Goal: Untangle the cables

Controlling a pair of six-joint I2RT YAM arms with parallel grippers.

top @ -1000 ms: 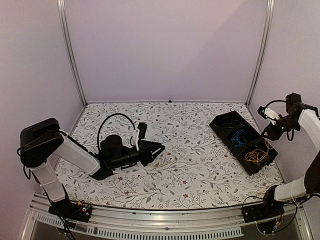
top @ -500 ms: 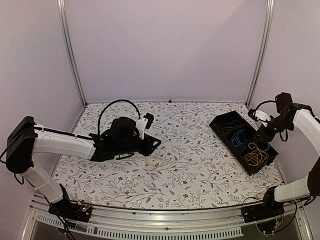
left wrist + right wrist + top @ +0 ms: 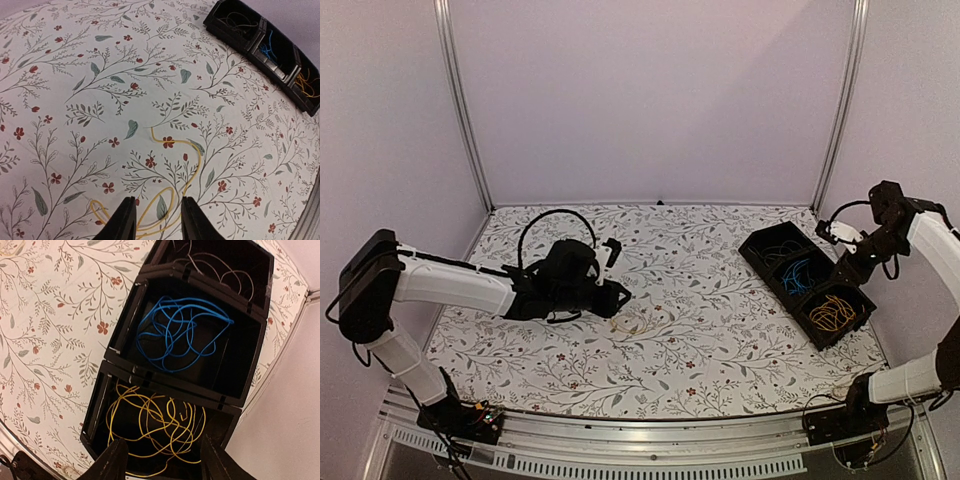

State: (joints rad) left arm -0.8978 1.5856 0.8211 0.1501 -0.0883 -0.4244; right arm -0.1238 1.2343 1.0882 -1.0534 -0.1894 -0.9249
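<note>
Thin yellow-orange cable (image 3: 199, 159) on floral surface (image 3: 720, 360), midway between side edges: loop sits below and ahead of part-open, empty left jaws, strand runs ahead. Right jaws wide, empty, well apart.

I count two arms from here, left arm (image 3: 450, 285) and right arm (image 3: 935, 240). Each carries one gripper, left gripper (image 3: 157, 200) and right gripper (image 3: 166, 441), with two fingers apiece. One table (image 3: 700, 370). One tray (image 3: 170, 382) with three compartments, one bundle in each: yellow cables (image 3: 155, 427), blue cables (image 3: 177, 332), grey wires (image 3: 215, 270). I can't count the strands inside the bundles. One loose cable (image 3: 177, 142), yellow, is outside the tray.
</note>
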